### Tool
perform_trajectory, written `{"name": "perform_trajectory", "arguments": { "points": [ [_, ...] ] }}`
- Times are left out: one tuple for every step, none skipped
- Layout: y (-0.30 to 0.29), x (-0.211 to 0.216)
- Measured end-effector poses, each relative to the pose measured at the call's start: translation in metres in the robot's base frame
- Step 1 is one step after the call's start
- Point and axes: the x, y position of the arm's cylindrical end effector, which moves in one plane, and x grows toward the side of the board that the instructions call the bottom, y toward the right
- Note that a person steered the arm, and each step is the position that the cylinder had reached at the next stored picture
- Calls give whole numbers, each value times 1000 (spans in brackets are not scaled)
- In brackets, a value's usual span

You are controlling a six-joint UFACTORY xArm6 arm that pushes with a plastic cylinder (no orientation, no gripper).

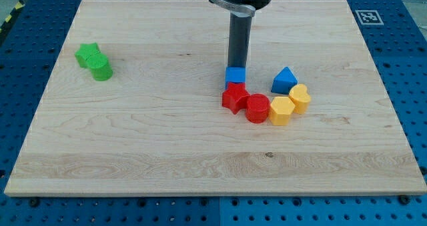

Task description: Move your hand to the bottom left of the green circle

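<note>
Rod and blocks on a wooden board [200, 153], one moment of a reaching task. The arm carries no pincer; it ends in a dark rod, so there is nothing to release or clench. The rod's tip [237, 67] stands just behind the blue cube [235, 75], its very end partly hidden by that block; contact cannot be confirmed.

Task object: the green circle [101, 69] lies far off at the left of the board, touching the green star [88, 53], which sits just behind and to its left. The goal spot, near and left of the circle, appears to be bare wood, so the tip has nearly the whole leftward crossing to make, judged from this layout.

Right-centre cluster, probably grouped by pushing: blue cube touching a red star [234, 97], then a red cylinder [257, 109], a yellow hexagon [281, 111] and a yellow heart [299, 97] in an arc; a blue triangular block [285, 80] sits just apart.

Count: two green, two blue, two red, two yellow; eight blocks.
</note>
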Motion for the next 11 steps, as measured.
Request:
{"name": "perform_trajectory", "arguments": {
  "points": [
    [0, 0],
    [-21, -9],
    [-49, -8],
    [-79, 1],
    [-102, 5],
    [-102, 5],
    [-102, 3],
    [-102, 2],
    [-102, 2],
    [-105, 21],
    [-122, 47]
  ]
}}
